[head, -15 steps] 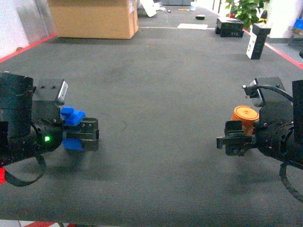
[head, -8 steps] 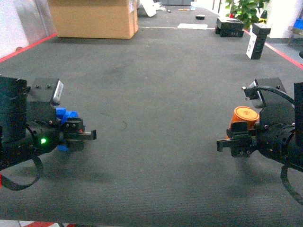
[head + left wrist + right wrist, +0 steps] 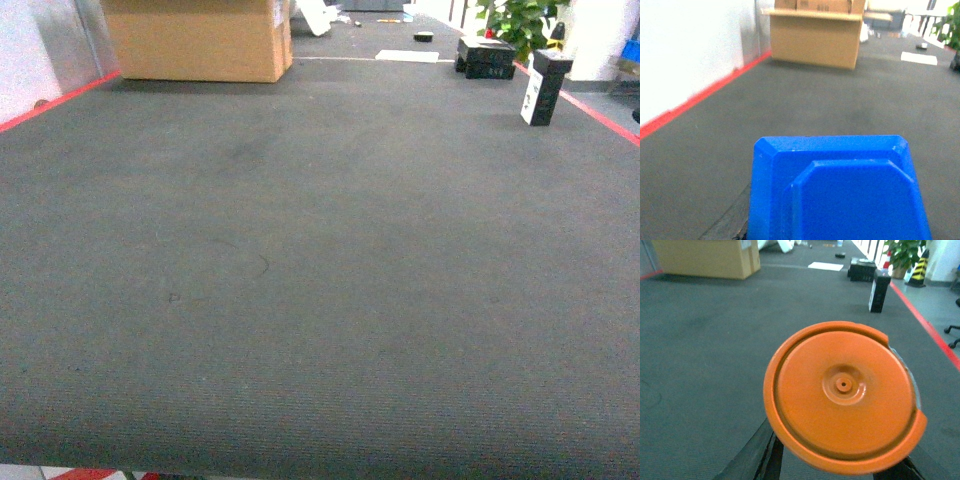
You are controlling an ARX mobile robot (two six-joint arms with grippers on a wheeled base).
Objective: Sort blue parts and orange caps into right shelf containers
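Note:
A blue part (image 3: 840,192) with bevelled corners fills the lower half of the left wrist view. It sits in my left gripper, of which only a dark finger (image 3: 732,222) shows at its lower left. In the right wrist view a round orange cap (image 3: 844,395) faces the camera, held above the grey floor. My right gripper (image 3: 835,467) is shut on it, with its dark fingers (image 3: 757,455) showing under the cap's rim. Neither gripper appears in the head view. The containers and the shelf are out of view.
Grey carpet (image 3: 320,270) fills the head view. A large cardboard box (image 3: 195,40) stands at the far left, black boxes (image 3: 488,55) and an upright black-and-white box (image 3: 543,88) at the far right. Red floor lines (image 3: 60,95) run along both sides, and a white wall (image 3: 685,50) is to the left.
Both arms, which stood at the left and right edges of the head view holding the blue part and the orange cap, have drawn back out of that view.

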